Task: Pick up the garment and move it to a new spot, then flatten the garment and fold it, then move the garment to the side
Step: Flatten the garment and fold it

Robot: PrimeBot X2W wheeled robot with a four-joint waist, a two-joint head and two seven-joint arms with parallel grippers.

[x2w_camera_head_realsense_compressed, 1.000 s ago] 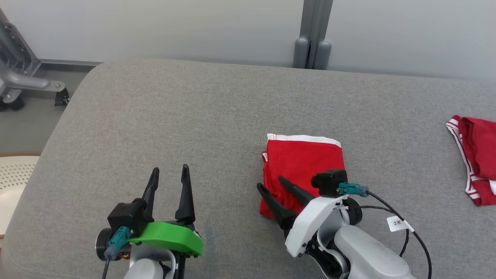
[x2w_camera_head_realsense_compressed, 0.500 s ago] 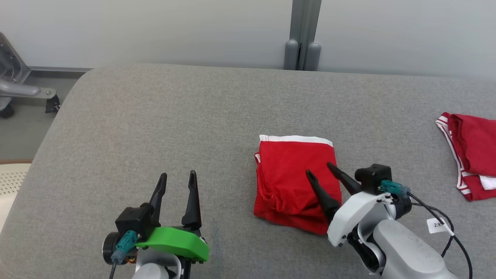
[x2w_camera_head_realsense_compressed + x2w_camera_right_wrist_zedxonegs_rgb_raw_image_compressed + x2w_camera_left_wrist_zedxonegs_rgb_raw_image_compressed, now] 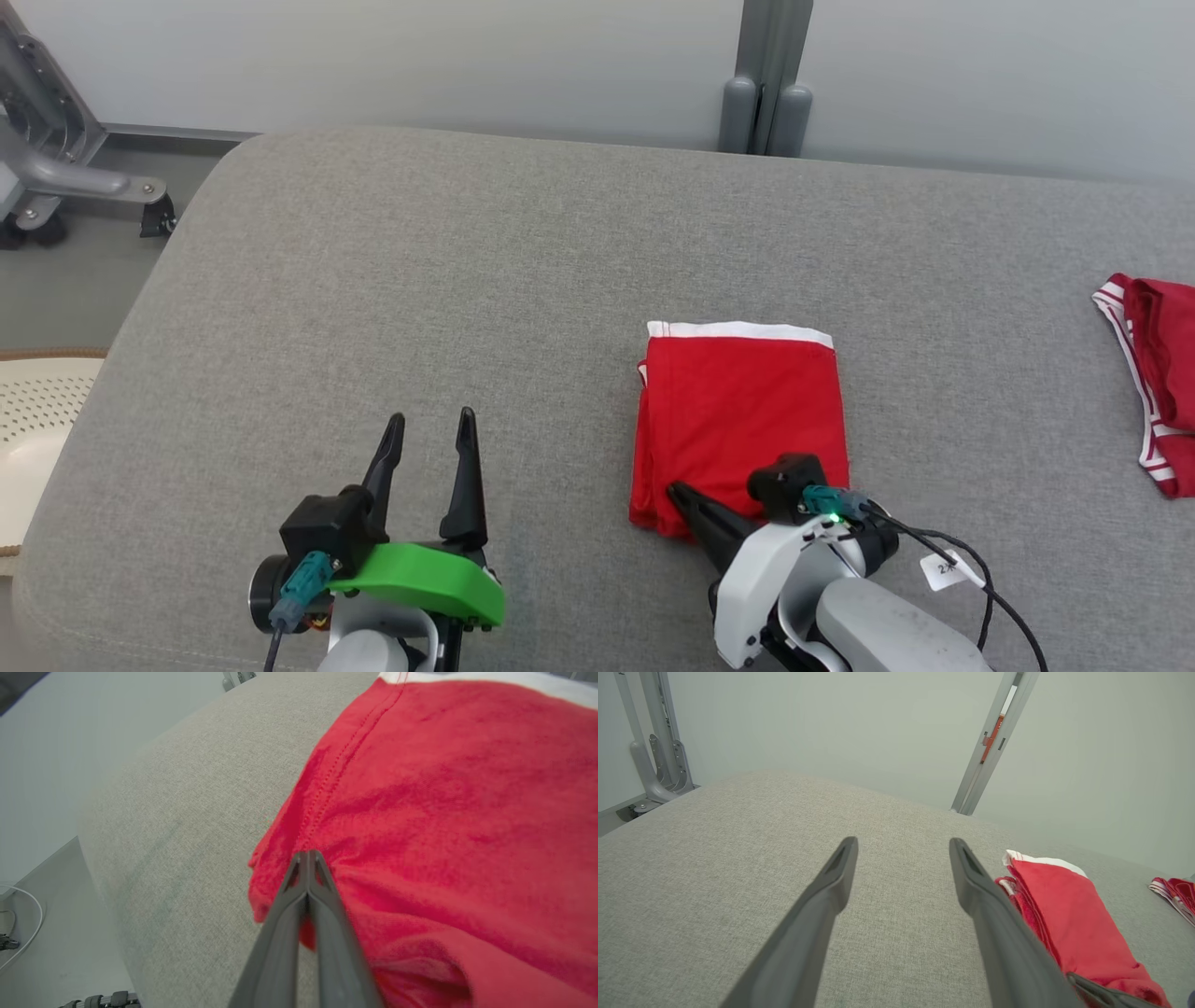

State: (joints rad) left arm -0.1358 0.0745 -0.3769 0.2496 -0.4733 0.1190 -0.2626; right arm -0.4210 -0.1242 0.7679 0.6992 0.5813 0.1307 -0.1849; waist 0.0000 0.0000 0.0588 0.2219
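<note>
A red garment (image 3: 738, 411) with a white band lies folded on the grey padded surface (image 3: 467, 261). It also appears in the left wrist view (image 3: 1064, 905) and the right wrist view (image 3: 444, 788). My right gripper (image 3: 674, 490) sits at the garment's near left corner. Its fingers are pressed together (image 3: 307, 855), and the red cloth puckers around their tips. My left gripper (image 3: 429, 425) stands open over bare grey surface to the left of the garment, with nothing between its fingers (image 3: 901, 847).
A second red garment with white stripes (image 3: 1158, 373) lies at the right edge. A grey metal frame on wheels (image 3: 37, 177) stands on the floor at the far left, with a pale perforated object (image 3: 28, 429) nearer. A grey post (image 3: 766, 93) rises behind the surface.
My right gripper went from open to shut. It moved from the garment's right part to its near left corner. The camera shifted. The left gripper stayed open.
</note>
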